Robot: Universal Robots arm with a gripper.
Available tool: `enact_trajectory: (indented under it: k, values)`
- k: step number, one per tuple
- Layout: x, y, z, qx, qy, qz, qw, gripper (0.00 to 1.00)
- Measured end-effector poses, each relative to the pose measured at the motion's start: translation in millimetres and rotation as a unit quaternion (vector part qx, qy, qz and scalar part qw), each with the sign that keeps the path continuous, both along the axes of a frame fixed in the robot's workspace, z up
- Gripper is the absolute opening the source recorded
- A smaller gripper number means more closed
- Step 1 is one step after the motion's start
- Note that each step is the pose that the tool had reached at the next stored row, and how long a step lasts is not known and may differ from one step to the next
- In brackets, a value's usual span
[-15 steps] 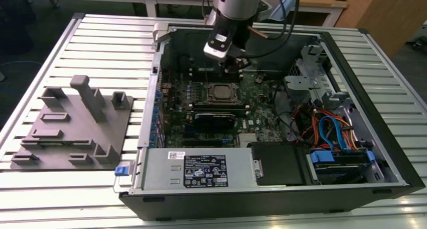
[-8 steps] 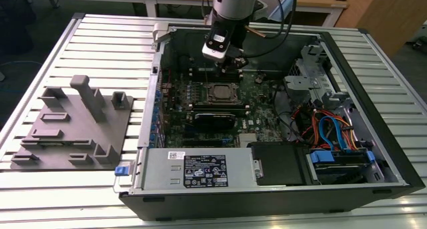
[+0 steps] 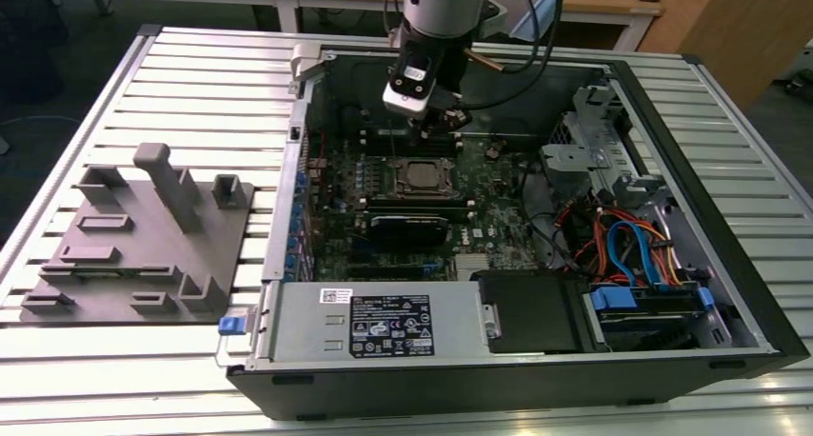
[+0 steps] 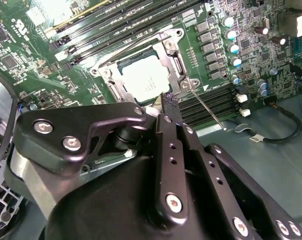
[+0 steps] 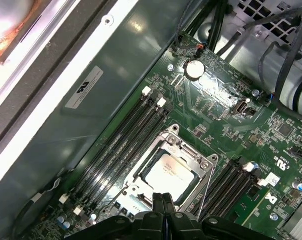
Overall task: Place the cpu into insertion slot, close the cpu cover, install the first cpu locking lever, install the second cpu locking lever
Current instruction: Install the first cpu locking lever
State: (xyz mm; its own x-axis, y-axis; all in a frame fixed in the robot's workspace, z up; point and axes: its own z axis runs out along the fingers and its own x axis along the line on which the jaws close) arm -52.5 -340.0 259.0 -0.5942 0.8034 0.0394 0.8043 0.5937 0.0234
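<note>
The dull silver square cpu [image 5: 168,175] sits in the black insertion slot [image 5: 207,161]. The black gripper [image 4: 169,98], jaws pressed together and empty, hangs at the socket's edge, just beside the thin steel locking lever [image 4: 208,110], which slants outward.

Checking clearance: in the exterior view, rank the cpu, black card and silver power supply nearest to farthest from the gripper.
1. cpu, in its socket, right by the gripper.
2. black card, mid-board, beyond the cpu.
3. silver power supply, along the case's near edge.
</note>
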Motion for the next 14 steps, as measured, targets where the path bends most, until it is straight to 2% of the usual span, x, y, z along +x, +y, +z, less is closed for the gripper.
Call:
enact_trajectory:
  k: [11,14]
  values:
    - [0.0,0.0,0.0,0.0,-0.0002,0.001,1.0,0.11]
    - [-0.2,0.0,0.0,0.0,-0.0002,0.007,0.99998,0.11]
